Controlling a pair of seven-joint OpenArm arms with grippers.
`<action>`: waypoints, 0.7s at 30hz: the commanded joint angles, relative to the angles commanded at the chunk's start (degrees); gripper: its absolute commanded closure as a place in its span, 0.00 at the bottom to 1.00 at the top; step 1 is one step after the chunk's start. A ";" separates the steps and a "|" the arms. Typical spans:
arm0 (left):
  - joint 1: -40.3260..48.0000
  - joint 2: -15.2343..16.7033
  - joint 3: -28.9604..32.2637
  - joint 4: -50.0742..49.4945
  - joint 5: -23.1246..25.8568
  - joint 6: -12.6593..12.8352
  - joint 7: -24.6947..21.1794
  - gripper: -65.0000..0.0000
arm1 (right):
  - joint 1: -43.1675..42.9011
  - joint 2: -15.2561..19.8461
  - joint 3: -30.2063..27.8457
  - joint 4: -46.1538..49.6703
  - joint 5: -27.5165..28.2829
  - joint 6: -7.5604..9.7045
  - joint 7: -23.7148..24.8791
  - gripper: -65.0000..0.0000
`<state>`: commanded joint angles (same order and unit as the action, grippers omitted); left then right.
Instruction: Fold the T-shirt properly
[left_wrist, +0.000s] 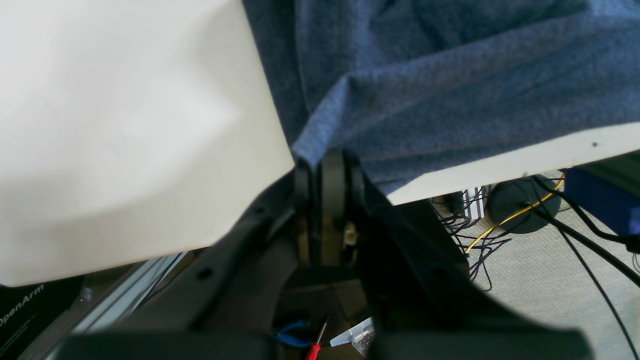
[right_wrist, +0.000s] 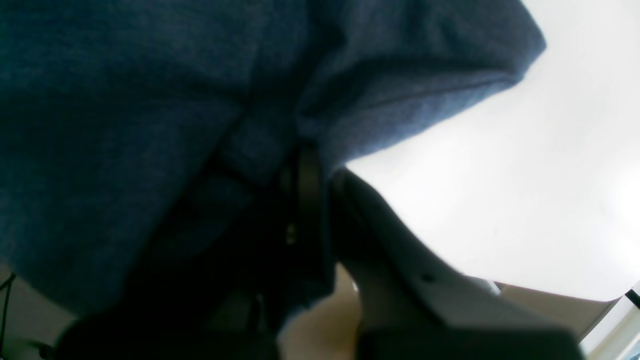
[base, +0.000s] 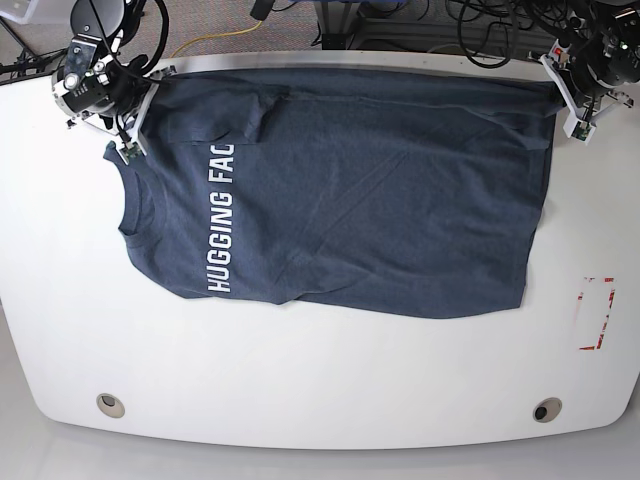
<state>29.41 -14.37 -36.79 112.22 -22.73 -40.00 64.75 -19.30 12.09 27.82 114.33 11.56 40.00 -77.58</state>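
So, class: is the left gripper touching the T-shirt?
Touching. The left wrist view shows the left gripper with its jaws shut on a fold of the T-shirt.

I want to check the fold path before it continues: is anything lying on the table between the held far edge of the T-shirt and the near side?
Nothing visible. Both the left gripper and right gripper already pinch the T-shirt; the table toward the near edge shows only bare white surface.
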 joint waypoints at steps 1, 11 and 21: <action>-0.18 0.00 0.00 0.00 0.00 0.00 0.00 1.00 | 0.00 0.00 0.00 0.00 0.00 0.00 0.00 1.00; -10.20 3.78 1.93 0.18 -0.09 0.00 0.26 1.00 | 9.14 0.26 0.26 -4.40 -0.26 0.00 -0.09 1.00; -28.92 7.12 12.84 0.18 6.86 4.26 -1.67 1.00 | 30.42 0.62 -0.26 -16.62 -0.35 0.00 1.93 1.00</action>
<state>0.48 -7.25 -23.96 112.40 -15.87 -35.74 63.08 11.12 12.70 27.56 97.71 11.21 40.00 -75.65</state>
